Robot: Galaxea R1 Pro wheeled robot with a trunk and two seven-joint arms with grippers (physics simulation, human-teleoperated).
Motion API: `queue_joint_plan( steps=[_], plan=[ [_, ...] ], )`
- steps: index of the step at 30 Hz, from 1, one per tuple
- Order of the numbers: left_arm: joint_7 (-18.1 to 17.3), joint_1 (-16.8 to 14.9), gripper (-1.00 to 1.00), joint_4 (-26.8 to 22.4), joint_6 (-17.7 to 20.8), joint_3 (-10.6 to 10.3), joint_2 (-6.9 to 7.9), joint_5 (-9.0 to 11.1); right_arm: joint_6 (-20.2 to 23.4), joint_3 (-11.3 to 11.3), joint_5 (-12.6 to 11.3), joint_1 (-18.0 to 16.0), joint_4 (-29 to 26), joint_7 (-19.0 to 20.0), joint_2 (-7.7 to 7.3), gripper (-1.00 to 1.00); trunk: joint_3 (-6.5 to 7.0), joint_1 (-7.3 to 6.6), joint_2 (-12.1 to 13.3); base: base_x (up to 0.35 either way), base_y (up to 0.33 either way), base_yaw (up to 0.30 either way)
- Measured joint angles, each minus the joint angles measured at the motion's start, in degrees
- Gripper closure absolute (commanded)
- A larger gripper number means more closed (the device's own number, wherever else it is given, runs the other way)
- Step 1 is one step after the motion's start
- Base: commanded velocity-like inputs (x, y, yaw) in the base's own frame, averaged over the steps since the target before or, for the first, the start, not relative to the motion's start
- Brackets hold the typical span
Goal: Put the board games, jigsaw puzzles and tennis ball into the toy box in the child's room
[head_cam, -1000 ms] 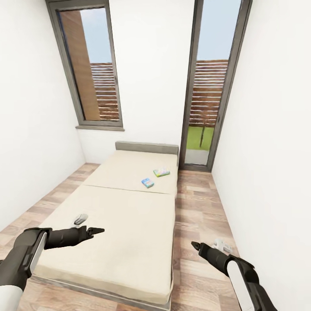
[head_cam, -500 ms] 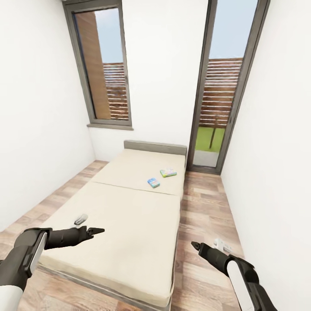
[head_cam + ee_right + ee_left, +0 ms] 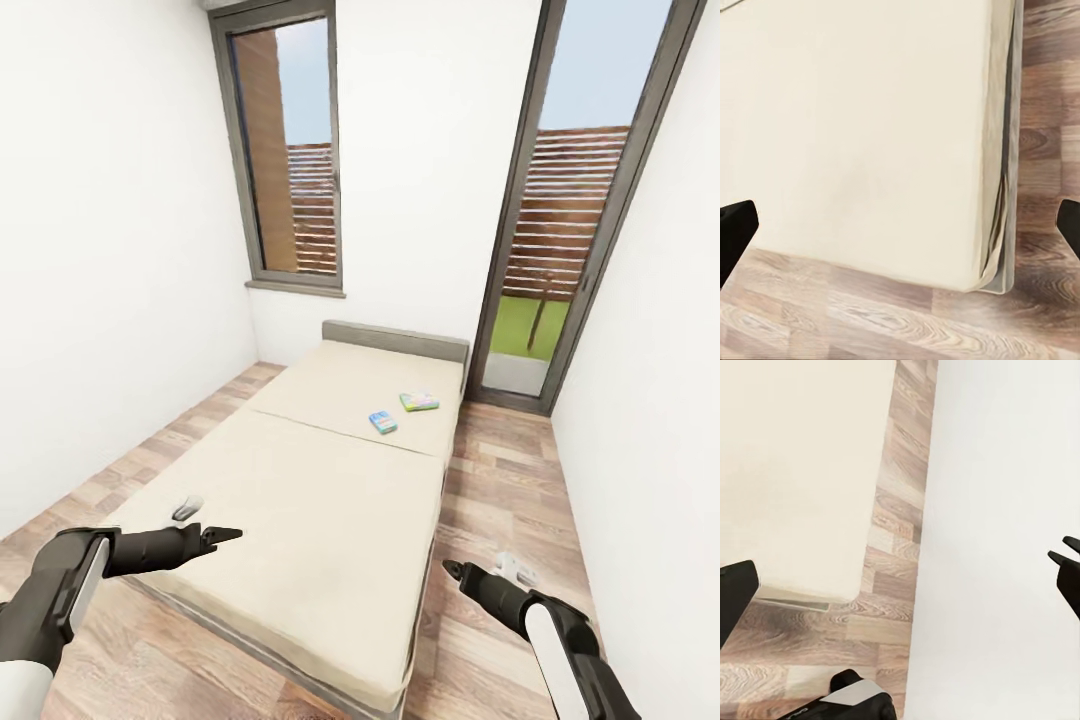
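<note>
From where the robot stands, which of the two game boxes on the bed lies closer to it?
The blue board game; the green-edged board game lies nearer the headboard.

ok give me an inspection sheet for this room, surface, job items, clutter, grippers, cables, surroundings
surface: wide low beige bed in two mattress sections, with a grey headboard at the far end
job's things: flat blue board game box and flat green-edged board game box lying apart on the far mattress section
clutter: nothing seen
grippers: left gripper over the bed's near left part, holding nothing; right gripper over the wood-plank floor to the right of the bed, holding nothing; jaws look open in both wrist views
cables: nothing seen
surroundings: white walls, a tall grey-framed window, a grey-framed glass door with grass outside
</note>
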Motion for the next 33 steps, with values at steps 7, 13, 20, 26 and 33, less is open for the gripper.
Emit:
queue_joint_plan(
  steps=[7,13,20,26,33],
  plan=[
    [0.0,0.0,-1.00,0.0,0.0,0.0,0.00,0.0,0.0,0.1,0.1,0.0,0.0,0.0,0.04,-1.00,-0.18,0.00,0.0,0.000,-0.008,0.271],
    [0.0,0.0,-1.00,0.0,0.0,0.0,0.00,0.0,0.0,0.1,0.1,0.0,0.0,0.0,0.04,-1.00,-0.34,0.00,0.0,0.000,-0.001,0.271],
    [0.0,0.0,-1.00,0.0,0.0,0.0,0.00,0.0,0.0,0.1,0.1,0.0,0.1,0.0,0.04,-1.00,-0.56,0.00,0.0,0.000,0.000,0.271],
    [0.0,0.0,-1.00,0.0,0.0,0.0,0.00,0.0,0.0,0.1,0.2,0.0,0.1,0.0,0.04,-1.00,-0.75,0.00,0.0,0.000,0.000,0.271],
    [0.0,0.0,-1.00,0.0,0.0,0.0,0.00,0.0,0.0,0.1,0.2,0.0,0.1,0.0,0.04,-1.00,-0.98,0.00,0.0,0.000,0.000,0.271]
  ],
)
